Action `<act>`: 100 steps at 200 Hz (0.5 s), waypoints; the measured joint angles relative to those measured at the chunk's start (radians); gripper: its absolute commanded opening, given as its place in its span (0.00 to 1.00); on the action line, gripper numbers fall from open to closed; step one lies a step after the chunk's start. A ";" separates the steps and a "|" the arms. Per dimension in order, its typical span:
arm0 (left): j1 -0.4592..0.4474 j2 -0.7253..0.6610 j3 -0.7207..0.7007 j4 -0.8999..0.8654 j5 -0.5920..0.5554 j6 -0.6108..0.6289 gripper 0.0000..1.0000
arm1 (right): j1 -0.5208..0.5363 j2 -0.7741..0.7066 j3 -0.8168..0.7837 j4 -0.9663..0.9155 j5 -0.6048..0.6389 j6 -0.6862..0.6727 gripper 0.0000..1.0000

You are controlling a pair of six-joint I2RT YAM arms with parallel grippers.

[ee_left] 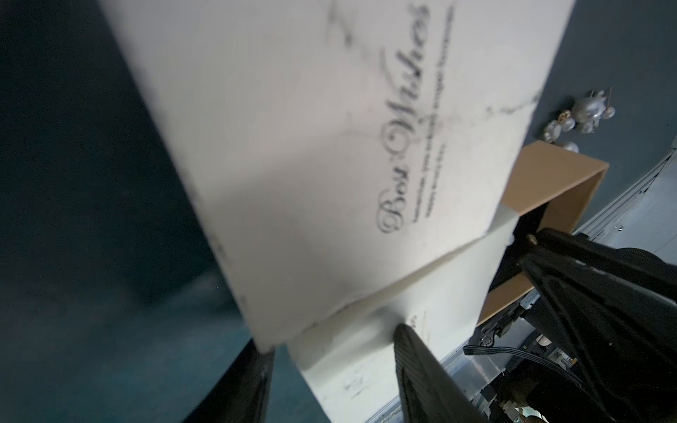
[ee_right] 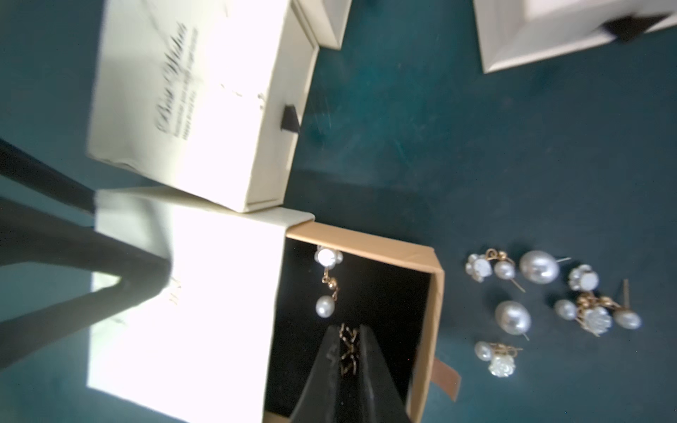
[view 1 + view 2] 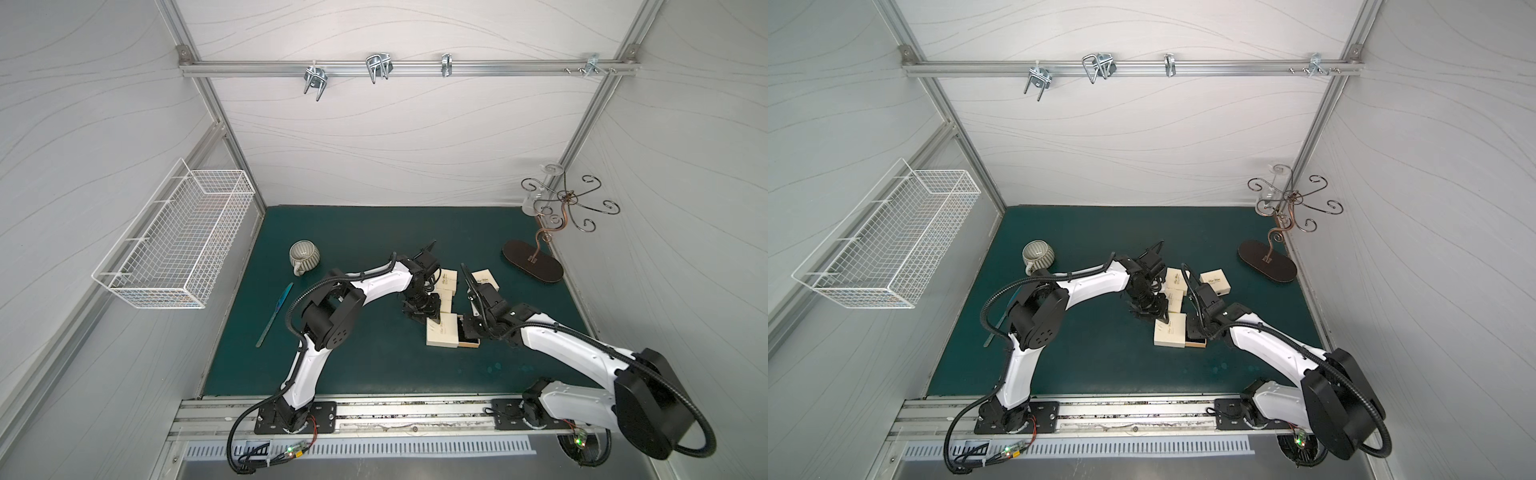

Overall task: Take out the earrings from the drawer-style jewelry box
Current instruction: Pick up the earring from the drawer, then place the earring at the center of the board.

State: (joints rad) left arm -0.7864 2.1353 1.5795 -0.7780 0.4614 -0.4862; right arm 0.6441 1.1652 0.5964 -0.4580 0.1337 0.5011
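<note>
While the drawer [image 2: 437,293] of the jewelry box [image 2: 205,311] stood pulled out, the right gripper [image 2: 350,329] reached down inside it, its jaws closed on a thin gold earring [image 2: 348,348] against the black lining. A pearl drop earring [image 2: 327,282] lay in the drawer just beyond the fingertips. Several earrings [image 2: 513,318], pearls and small white flowers on gold posts, lay loose on the green mat [image 2: 439,146] just beside the drawer's open end.

The step in hand looked like picking up one piece, with the task well along but not finished. The next move would likely call for a straight lift clear of the drawer wall, a short carry to the pile on the mat, and a release; the fine wire could slip from so slight a pinch.

In a top view the right arm [image 3: 552,345] stretched low from its base, wrist bent down into the drawer. The left arm [image 3: 374,282] arched over, wrist tipped down, its left gripper [image 1: 337,340] set on the box's cream sleeve. Its jaws stood apart, one finger on the lid and one at the edge; whether they pinched the box or only braced it could not be told.
</note>
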 measured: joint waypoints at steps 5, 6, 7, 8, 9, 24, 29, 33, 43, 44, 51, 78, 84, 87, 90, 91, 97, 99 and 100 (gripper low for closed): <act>0.000 0.000 0.000 0.000 0.000 0.000 0.54 | 0.000 -0.012 -0.002 0.000 0.005 0.000 0.09; 0.000 0.000 0.000 0.000 0.000 0.000 0.54 | 0.000 -0.016 -0.003 0.000 0.007 0.001 0.09; 0.000 0.000 0.000 0.000 0.000 0.000 0.54 | 0.000 -0.018 -0.003 0.000 0.008 0.001 0.09; 0.000 0.000 0.000 0.000 0.000 0.000 0.54 | 0.000 -0.023 -0.004 0.000 0.009 0.002 0.09; 0.000 0.000 0.000 0.000 0.000 0.000 0.54 | 0.000 -0.024 -0.005 0.000 0.010 0.002 0.09; 0.000 0.000 0.000 0.000 0.000 0.000 0.54 | 0.000 -0.071 -0.014 -0.004 0.033 0.007 0.09; 0.000 0.000 0.000 0.000 0.000 0.000 0.54 | 0.000 -0.088 -0.016 -0.006 0.043 0.009 0.09; 0.000 0.000 0.000 0.000 0.000 0.000 0.54 | 0.000 -0.100 -0.018 -0.009 0.053 0.011 0.09; 0.000 0.000 0.000 0.000 0.000 0.000 0.54 | -0.001 -0.130 -0.021 -0.019 0.079 0.020 0.09; 0.000 0.000 0.000 0.000 0.000 0.000 0.54 | -0.001 -0.132 -0.021 -0.020 0.081 0.021 0.09; 0.000 0.000 0.000 0.000 0.000 0.000 0.54 | -0.006 -0.151 -0.022 -0.033 0.101 0.028 0.09; -0.001 0.000 0.000 0.000 0.000 0.000 0.54 | -0.073 -0.189 -0.028 -0.076 0.151 0.058 0.09; -0.001 0.000 0.000 0.000 0.000 0.001 0.54 | -0.098 -0.189 -0.031 -0.084 0.153 0.063 0.09; -0.001 0.000 0.000 0.000 0.000 0.001 0.54 | -0.112 -0.188 -0.033 -0.087 0.153 0.066 0.09; -0.001 0.000 0.000 0.000 0.000 0.001 0.54 | -0.126 -0.186 -0.034 -0.091 0.154 0.069 0.09; -0.001 0.000 0.000 0.000 0.000 0.001 0.54 | -0.132 -0.185 -0.034 -0.094 0.153 0.071 0.09; -0.001 0.000 0.000 0.000 0.000 0.001 0.54 | -0.159 -0.179 -0.036 -0.103 0.150 0.076 0.09; -0.001 0.000 0.000 0.000 0.000 0.001 0.54 | -0.167 -0.177 -0.037 -0.105 0.149 0.077 0.09; -0.001 0.000 0.000 0.000 0.000 0.001 0.54 | -0.170 -0.175 -0.037 -0.105 0.148 0.078 0.09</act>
State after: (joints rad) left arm -0.7876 2.1353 1.5795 -0.7780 0.4614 -0.4854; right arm 0.4740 0.9897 0.5598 -0.5632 0.2821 0.5789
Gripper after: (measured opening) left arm 0.544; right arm 0.094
